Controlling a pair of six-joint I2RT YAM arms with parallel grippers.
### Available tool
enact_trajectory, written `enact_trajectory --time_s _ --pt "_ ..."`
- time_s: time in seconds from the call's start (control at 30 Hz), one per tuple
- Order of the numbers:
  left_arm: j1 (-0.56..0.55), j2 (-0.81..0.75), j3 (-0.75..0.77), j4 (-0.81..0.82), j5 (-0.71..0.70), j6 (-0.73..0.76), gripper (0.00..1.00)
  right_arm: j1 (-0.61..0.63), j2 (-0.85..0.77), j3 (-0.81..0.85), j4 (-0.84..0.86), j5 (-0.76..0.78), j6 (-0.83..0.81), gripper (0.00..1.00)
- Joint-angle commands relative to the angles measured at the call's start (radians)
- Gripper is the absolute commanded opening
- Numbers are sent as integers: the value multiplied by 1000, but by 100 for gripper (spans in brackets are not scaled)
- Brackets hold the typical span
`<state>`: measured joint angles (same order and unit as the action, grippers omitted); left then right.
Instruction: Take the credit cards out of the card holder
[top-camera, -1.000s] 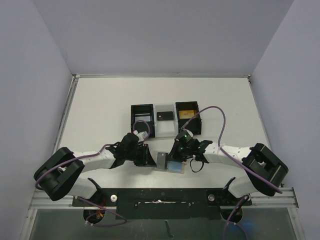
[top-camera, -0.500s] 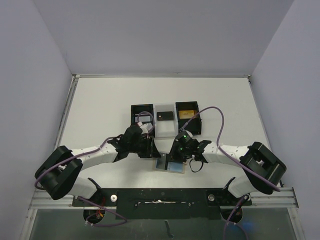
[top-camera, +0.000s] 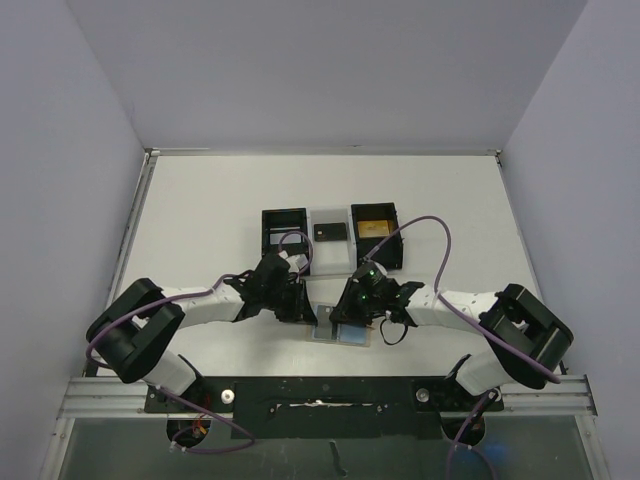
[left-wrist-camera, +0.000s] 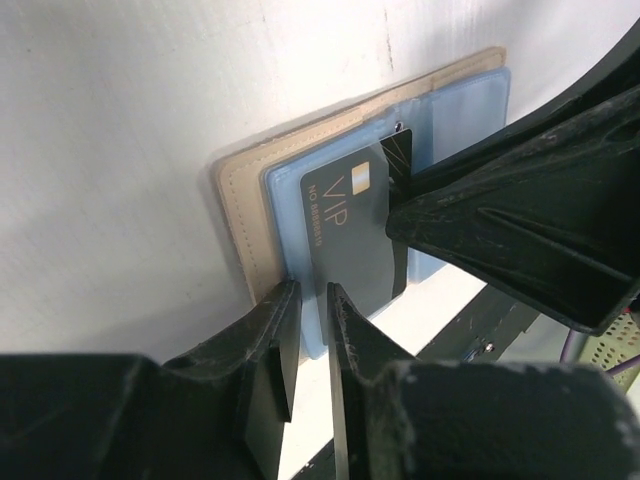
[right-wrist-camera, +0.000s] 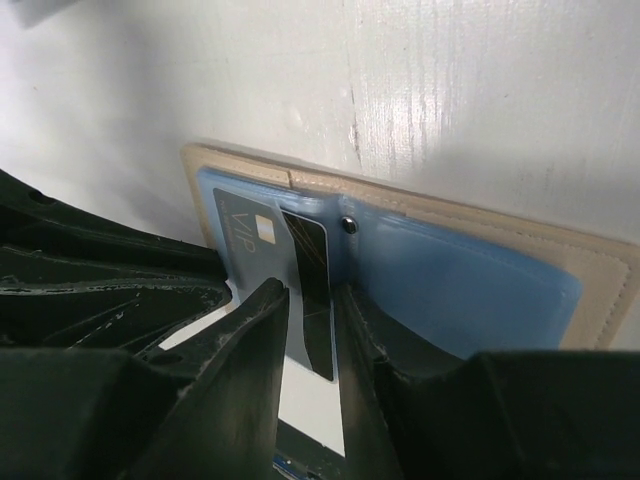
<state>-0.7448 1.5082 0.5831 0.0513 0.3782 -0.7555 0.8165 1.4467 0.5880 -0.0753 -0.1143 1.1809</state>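
Card holder (left-wrist-camera: 236, 215) lies open, VIP card (left-wrist-camera: 345, 235) partly out of its pocket

High rear overview; two close, opposed wrist views of card holder (left-wrist-camera: 283, 200)

Card holder: flat tan stitched wallet (left-wrist-camera: 238, 200), lying open on the white table (left-wrist-camera: 120, 140)
Lining: soft blue-grey panels (left-wrist-camera: 460, 105)
Card: dark grey "VIP" card with a gold chip (left-wrist-camera: 345, 235), tilted across the near panel
Left gripper (left-wrist-camera: 312, 335): black fingers narrowly apart, the panel's edge in the gap, grip unclear
Right gripper's black finger (left-wrist-camera: 500, 220): tip against the card's edge
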Motion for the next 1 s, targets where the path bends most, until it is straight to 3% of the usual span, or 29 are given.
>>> enact_trajectory --time_s 0.0,0.2,0.3,0.97 --pt "-10 19 10 -28 -7 28 15 -7 -15 -9 45 -5 14 24" --pt "-14 9 12 -48 -30 27 14 -16 -56 -16 48 -1 -1 8" --pt "-14 8 14 -65 -42 30 14 -27 -73 -26 50 -11 -11 6" --pt "-21 -97 -2 -58 -43 19 14 -101 -69 -76 110 -121 -64 8"
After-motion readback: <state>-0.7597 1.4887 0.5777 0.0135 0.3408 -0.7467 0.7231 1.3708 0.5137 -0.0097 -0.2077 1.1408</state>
